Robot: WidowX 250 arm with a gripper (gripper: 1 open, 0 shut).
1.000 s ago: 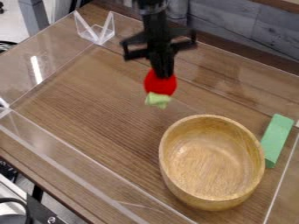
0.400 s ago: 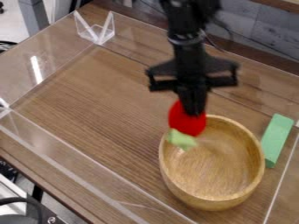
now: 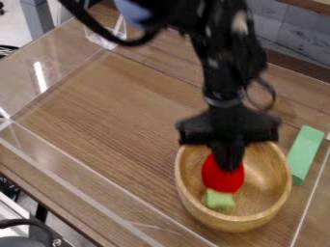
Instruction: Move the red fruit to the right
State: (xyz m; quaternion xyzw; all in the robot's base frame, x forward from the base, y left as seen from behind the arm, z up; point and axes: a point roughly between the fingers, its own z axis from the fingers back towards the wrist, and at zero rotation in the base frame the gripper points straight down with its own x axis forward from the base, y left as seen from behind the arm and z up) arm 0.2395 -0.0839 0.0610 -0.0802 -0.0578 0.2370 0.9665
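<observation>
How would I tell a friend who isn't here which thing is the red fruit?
On the wooden table, find the round wooden bowl at the right front. Within its rim, pinched by the black gripper from above, is the red fruit. It is small, matte, with a pale green cap underneath, unlike the flat green block outside the bowl.

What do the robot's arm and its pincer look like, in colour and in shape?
The arm is black and slim, built of jointed segments. Near its top there is a pale blue-white patch, too blurred to identify. A black cable loops beside the wrist. The pincer is also black: a short crossbar with narrow fingers under it. No markings are readable.
</observation>
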